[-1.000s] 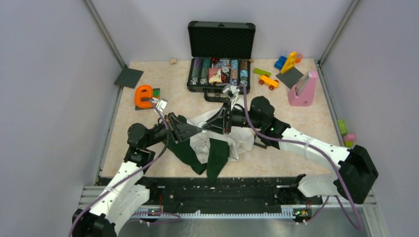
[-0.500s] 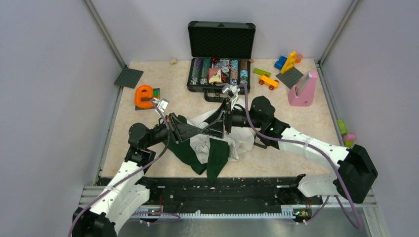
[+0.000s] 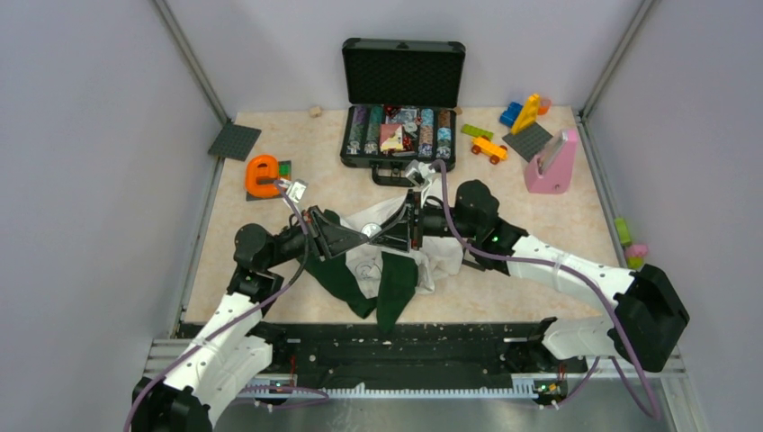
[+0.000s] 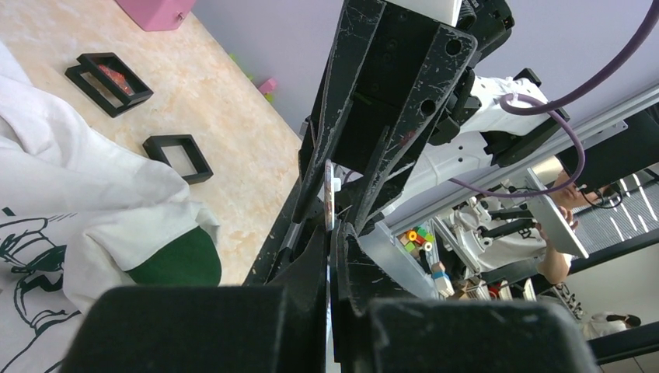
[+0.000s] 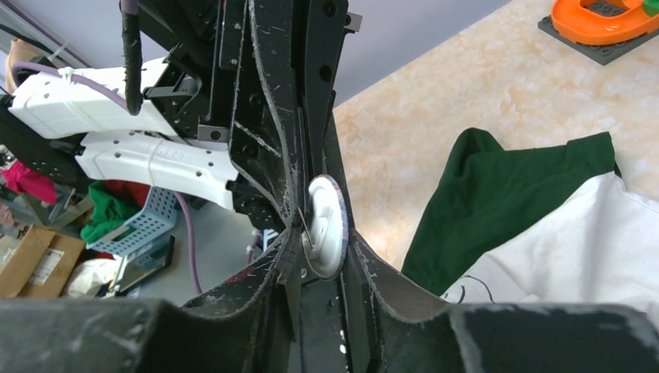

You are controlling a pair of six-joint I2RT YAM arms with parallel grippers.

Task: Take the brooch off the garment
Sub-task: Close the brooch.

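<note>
While the left gripper [image 4: 330, 250] pinches shut on what appears to be the edge of the round white brooch [image 5: 326, 221], the right gripper [image 5: 322, 260] straddles it half-spread, grip unclear, above the green-and-white shirt [image 3: 396, 279], the open case [image 3: 403, 76] at 12 o'clock.

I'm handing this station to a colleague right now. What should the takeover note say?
Left gripper: shut on the brooch, a round white disc with a pin wire, held above the garment.
Right gripper: jaws flank the same disc; whether they grip it firmly is unclear.
Done: brooch appears lifted clear of the cloth.
Left: confirm that it is unpinned, carry it away from the garment and set it down.
</note>
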